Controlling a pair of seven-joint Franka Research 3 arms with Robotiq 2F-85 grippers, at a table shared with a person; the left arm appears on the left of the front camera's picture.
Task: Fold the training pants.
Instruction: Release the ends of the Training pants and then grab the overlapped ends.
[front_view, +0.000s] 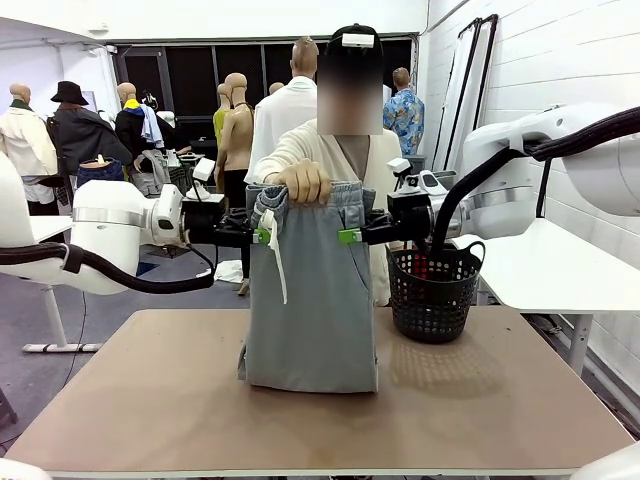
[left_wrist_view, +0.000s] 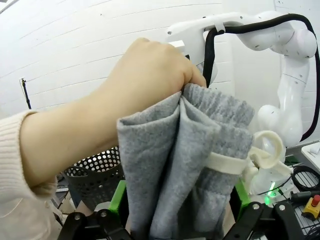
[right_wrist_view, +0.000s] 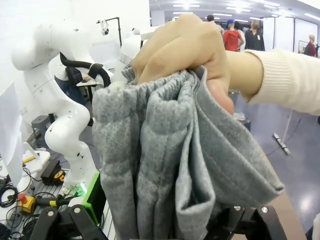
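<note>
The training pants (front_view: 312, 300) hang as a light-grey folded length, their lower end resting on the table (front_view: 500, 400). A person's hand (front_view: 303, 182) grips the bunched waistband from above. The white drawstring (front_view: 277, 260) dangles down the left side. My left gripper (front_view: 262, 236) stands at the pants' left edge and my right gripper (front_view: 348, 236) at their right edge, both just below the waistband. In the left wrist view, the grey cloth (left_wrist_view: 175, 150) hangs between the wide-apart fingers of the left gripper (left_wrist_view: 179, 200), under the hand (left_wrist_view: 145, 75). The right wrist view shows the same: cloth (right_wrist_view: 160, 150) between the open right gripper (right_wrist_view: 165, 210).
A black perforated basket (front_view: 432, 290) stands on the table just right of the pants, close under my right arm. The person stands directly behind the pants at the far edge. Bare tabletop lies to the left and in front.
</note>
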